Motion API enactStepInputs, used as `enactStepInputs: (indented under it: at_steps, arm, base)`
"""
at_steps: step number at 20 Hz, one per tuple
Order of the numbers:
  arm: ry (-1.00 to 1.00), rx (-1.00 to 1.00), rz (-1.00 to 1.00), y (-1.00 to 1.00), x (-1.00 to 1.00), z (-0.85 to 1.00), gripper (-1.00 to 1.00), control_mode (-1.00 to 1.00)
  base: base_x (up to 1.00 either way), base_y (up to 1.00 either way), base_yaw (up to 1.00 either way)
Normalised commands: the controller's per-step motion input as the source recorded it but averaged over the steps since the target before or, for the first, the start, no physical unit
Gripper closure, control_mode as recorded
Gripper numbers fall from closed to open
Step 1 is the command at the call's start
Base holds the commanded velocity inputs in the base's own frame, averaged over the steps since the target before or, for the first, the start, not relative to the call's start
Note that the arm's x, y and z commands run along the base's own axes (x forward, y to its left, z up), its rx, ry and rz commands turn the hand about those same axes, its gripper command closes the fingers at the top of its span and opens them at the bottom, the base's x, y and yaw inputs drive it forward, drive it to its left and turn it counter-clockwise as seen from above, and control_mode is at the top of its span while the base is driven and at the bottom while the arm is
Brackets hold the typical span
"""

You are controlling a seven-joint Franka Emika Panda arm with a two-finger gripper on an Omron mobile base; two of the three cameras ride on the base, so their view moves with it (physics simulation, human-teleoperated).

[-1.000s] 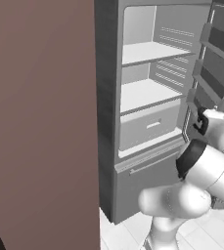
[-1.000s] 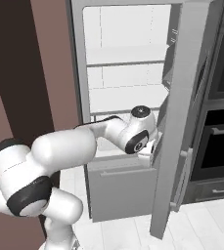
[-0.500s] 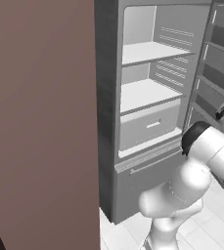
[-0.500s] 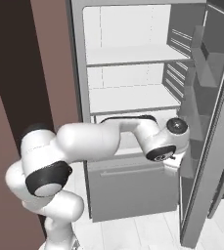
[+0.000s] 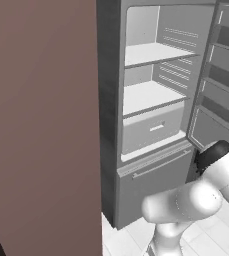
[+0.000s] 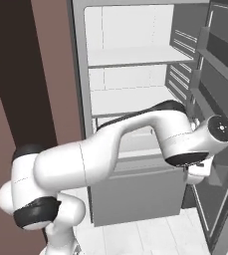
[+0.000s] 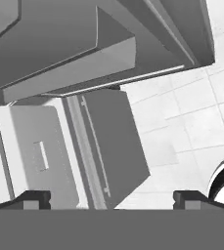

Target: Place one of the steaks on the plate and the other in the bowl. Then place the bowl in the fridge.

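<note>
**Pushing the fridge door wider open from its inside with nothing held**

Looking along our own arm (image 6: 135, 144) first, we see it sweep from the base across the front of the fridge (image 5: 111, 150) to the inside of the open door (image 6: 225, 124) on the right. Our gripper (image 7: 111, 197) has its two finger tips (image 7: 33, 199) set wide apart, and nothing lies between them. Beyond them in the hand view we see the fridge's lower drawer front (image 7: 116, 141), the pale drawer (image 7: 37, 151) with its slot handle, a door bin (image 7: 69, 58) overhead and the white tiled floor (image 7: 191, 112). Farther in, the fridge compartment stands open: the drawer (image 5: 151, 130) sits at the bottom and two white shelves (image 5: 151, 95) are above it. A brown panel (image 5: 41, 125) flanks the fridge's left side.
</note>
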Motion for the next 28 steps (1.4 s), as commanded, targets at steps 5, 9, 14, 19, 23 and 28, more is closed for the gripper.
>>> enactStepInputs:
  at_steps: [5, 9, 14, 19, 23, 28]
  arm:
    - [0.0, -0.06, 0.33, 0.96, -0.58, 0.22, -1.0, -1.0]
    - [0.0, -0.12, 0.29, 1.0, -0.16, 0.0, -1.0, -1.0]
    - [-0.08, -0.01, -0.02, 0.36, -0.3, 0.32, -1.0, -1.0]
    - [-0.26, 0.0, -0.42, 0.28, -0.27, 0.22, -1.0, -1.0]
    - [-0.17, 0.0, -0.4, 0.79, -0.06, 0.01, -1.0, -1.0]
    - [-0.08, -0.04, -0.17, 0.93, 0.0, 0.03, -1.0, -1.0]
  base:
    - [0.0, 0.0, 0.0]
    - [0.0, 0.0, 0.0]
    - [0.0, 0.0, 0.0]
    - [0.0, 0.0, 0.0]
    - [0.0, 0.0, 0.0]
    - [0.0, 0.0, 0.0]
